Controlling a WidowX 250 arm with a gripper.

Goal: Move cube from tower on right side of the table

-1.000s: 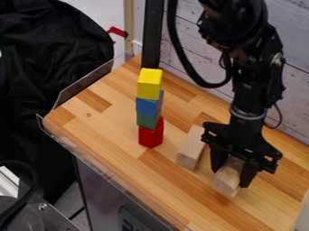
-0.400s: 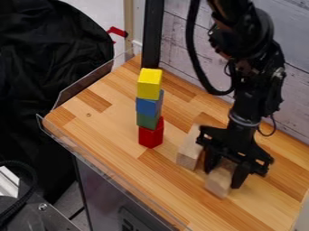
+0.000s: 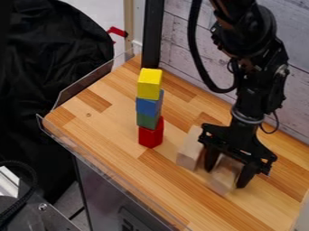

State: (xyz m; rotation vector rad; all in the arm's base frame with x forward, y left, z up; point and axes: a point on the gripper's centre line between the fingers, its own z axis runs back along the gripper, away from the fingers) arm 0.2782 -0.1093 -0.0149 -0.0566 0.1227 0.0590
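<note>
While the pincer is clamped on a wooden block at lower right of the frame, another wooden piece lies just beside it; farther, left of centre, a tower of four cubes stands, yellow on top.

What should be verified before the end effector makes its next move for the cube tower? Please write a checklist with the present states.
1. Tower upright: ok, the yellow cube is above the blue cube, green cube and red cube.
2. Top of yellow cube uncovered: ok.
3. End effector at the tower: not ok, it is low over the table, at a pale wooden block.
4. End effector free of that block: cannot tell whether it grips it.
5. Other pale block apart from the red cube: ok, bare wood shows between them.
</note>
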